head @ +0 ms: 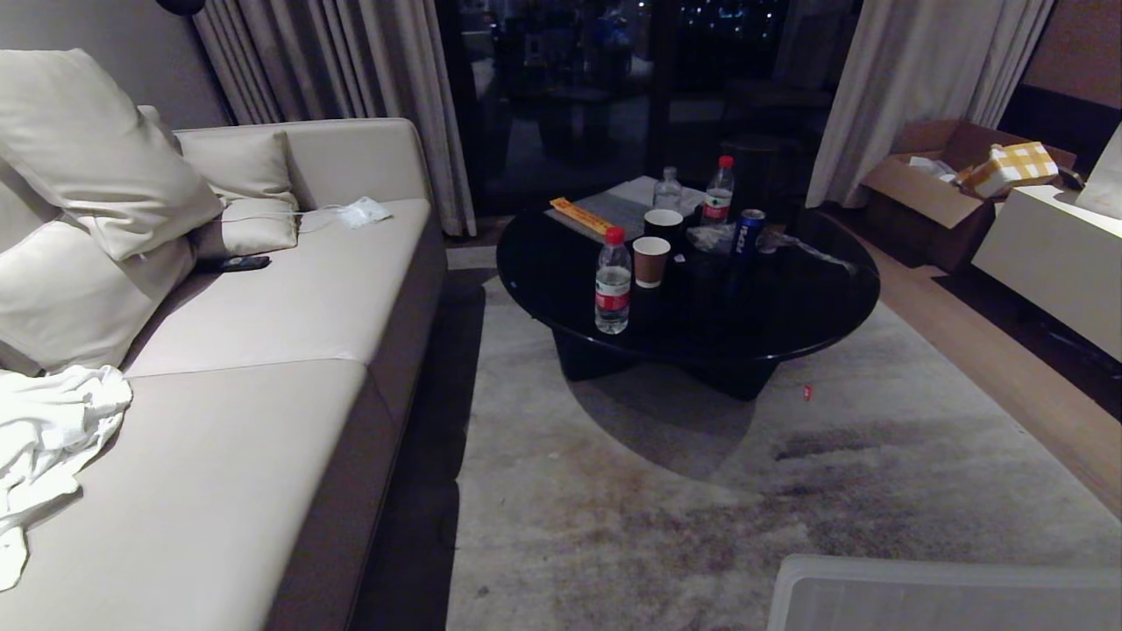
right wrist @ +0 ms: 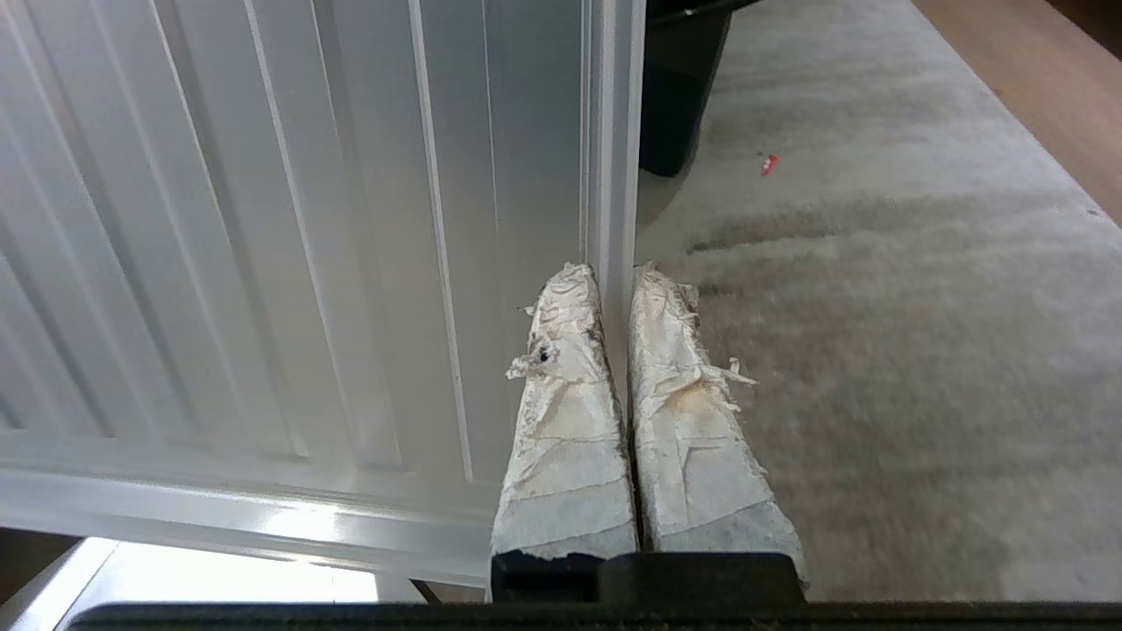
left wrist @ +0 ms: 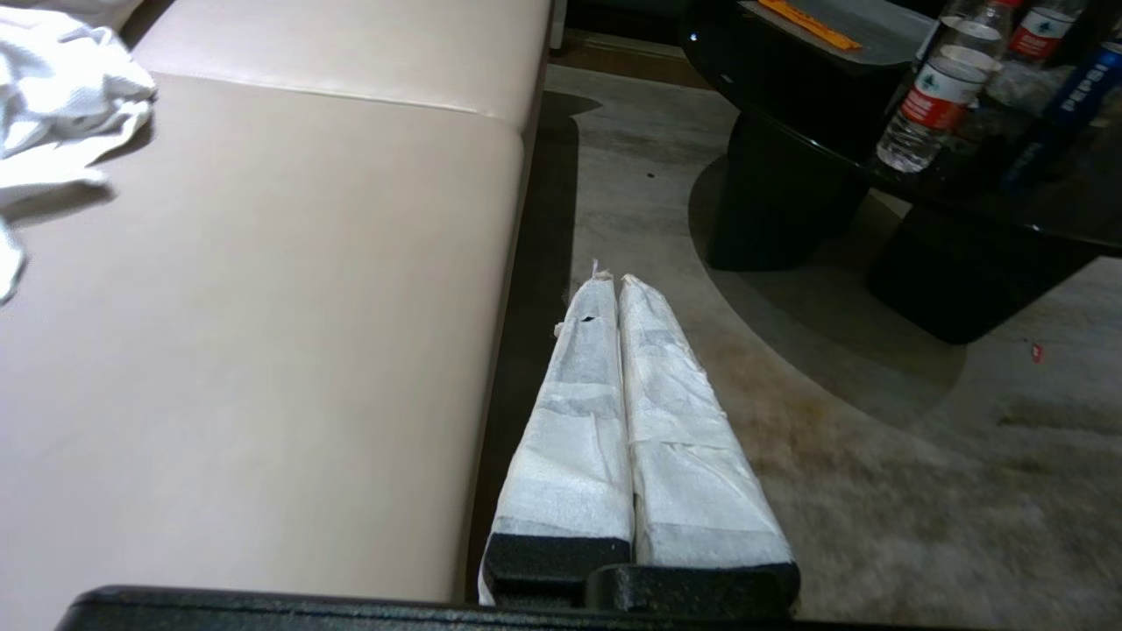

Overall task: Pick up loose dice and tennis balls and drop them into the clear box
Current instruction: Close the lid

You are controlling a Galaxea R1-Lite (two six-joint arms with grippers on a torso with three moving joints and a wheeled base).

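Pinching the ribbed lid's (right wrist: 307, 263) rim, right hand (right wrist: 614, 289) points level.

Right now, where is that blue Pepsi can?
In the head view, the blue Pepsi can stands on the round black table, right of the paper cups.

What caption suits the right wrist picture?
Right gripper shut on the edge of a ribbed translucent lid above the carpet.

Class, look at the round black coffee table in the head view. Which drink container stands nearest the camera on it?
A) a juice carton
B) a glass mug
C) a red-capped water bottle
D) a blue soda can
C: the red-capped water bottle stands at the near edge of the black coffee table, with the paper cup just behind it.
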